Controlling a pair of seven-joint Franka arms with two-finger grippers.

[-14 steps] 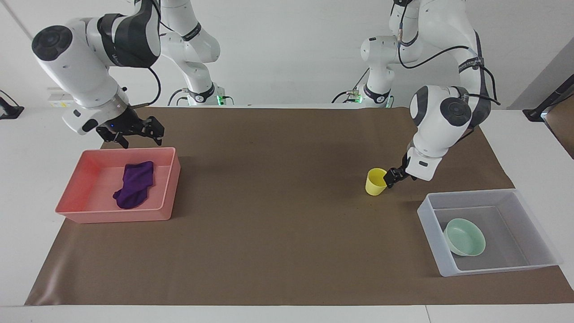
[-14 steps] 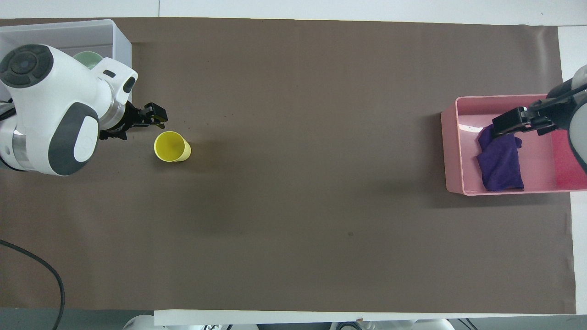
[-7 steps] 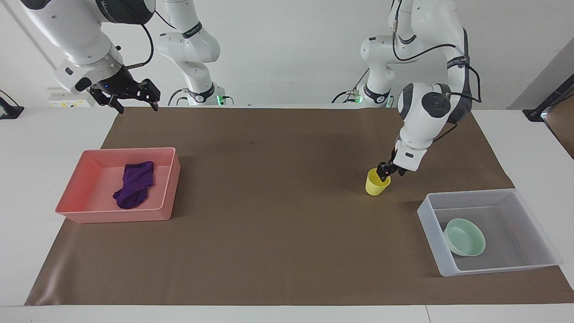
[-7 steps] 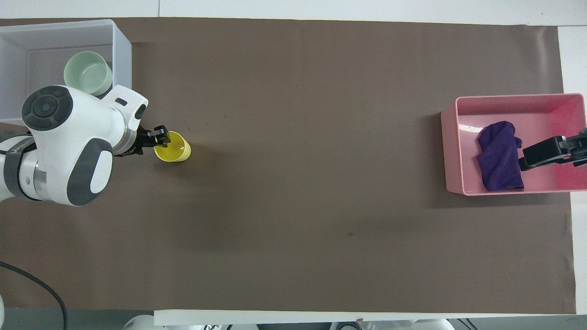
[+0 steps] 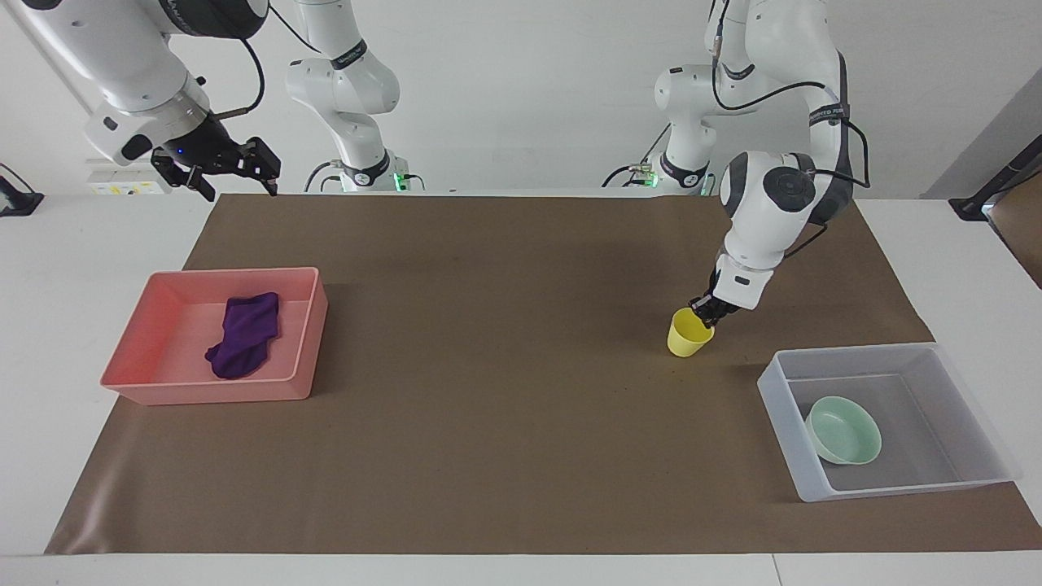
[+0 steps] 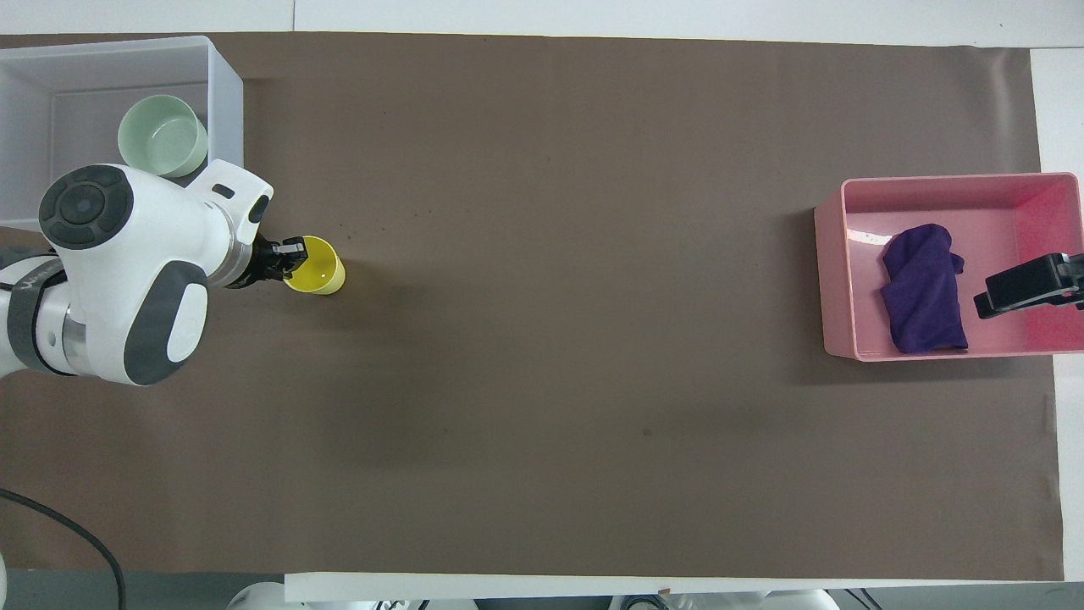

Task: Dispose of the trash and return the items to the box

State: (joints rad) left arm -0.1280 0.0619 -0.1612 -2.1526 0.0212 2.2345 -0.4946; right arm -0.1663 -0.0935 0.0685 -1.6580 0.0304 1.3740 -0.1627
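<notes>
The yellow cup (image 5: 686, 337) is on the brown mat, slightly tilted, nearer to the robots than the box; it also shows in the overhead view (image 6: 318, 267). My left gripper (image 5: 702, 313) is shut on the cup's rim, also seen from overhead (image 6: 292, 258). The mint-green bowl (image 5: 844, 430) lies in the translucent box (image 5: 887, 490), also in the overhead view (image 6: 163, 135). The purple rag (image 5: 244, 334) lies in the pink tray (image 5: 212, 392). My right gripper (image 5: 240, 185) is open and empty, raised high; from overhead (image 6: 1029, 286) it is over the pink tray.
The brown mat (image 5: 505, 407) covers most of the table. The box (image 6: 224, 102) sits at the left arm's end and the pink tray (image 6: 834, 280) at the right arm's end.
My left gripper moved onto the cup's rim and closed on it; the cup shifted a little. My right gripper rose from the pink tray and drew back toward the robots.
</notes>
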